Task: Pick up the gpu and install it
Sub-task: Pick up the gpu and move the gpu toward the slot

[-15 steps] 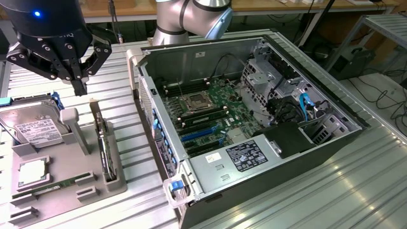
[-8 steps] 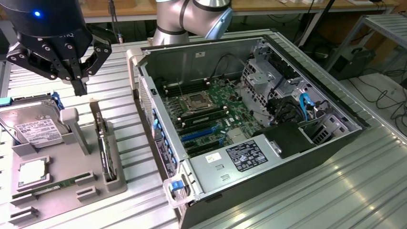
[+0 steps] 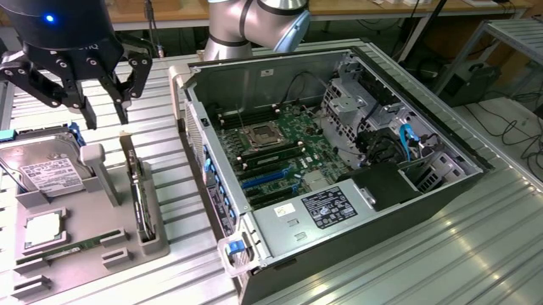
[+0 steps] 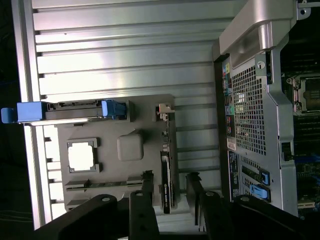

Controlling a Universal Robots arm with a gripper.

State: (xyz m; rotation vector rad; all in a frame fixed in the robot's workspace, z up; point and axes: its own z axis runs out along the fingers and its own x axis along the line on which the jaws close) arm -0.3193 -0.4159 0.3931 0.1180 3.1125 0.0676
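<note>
The gpu (image 3: 136,184) stands on edge in a slot along the side of the grey holder tray (image 3: 85,216) nearest the case, at the exterior view's left. In the wrist view the gpu (image 4: 166,182) is a thin dark card seen edge-on. My gripper (image 3: 106,117) hangs above the far end of the card, open and holding nothing. In the wrist view my gripper (image 4: 170,200) has one dark finger on each side of the card's line, apart from it. The open computer case (image 3: 212,70) lies on its side to the exterior view's right, with the motherboard (image 3: 280,149) and its blue slots (image 3: 267,179) exposed.
The tray also holds a silver hard drive (image 3: 47,168) with a white label, a square processor (image 3: 42,230) and a narrow green memory stick (image 3: 72,249). The case's back panel (image 4: 247,115) stands close beside the tray. Everything rests on a slatted metal table (image 3: 161,82).
</note>
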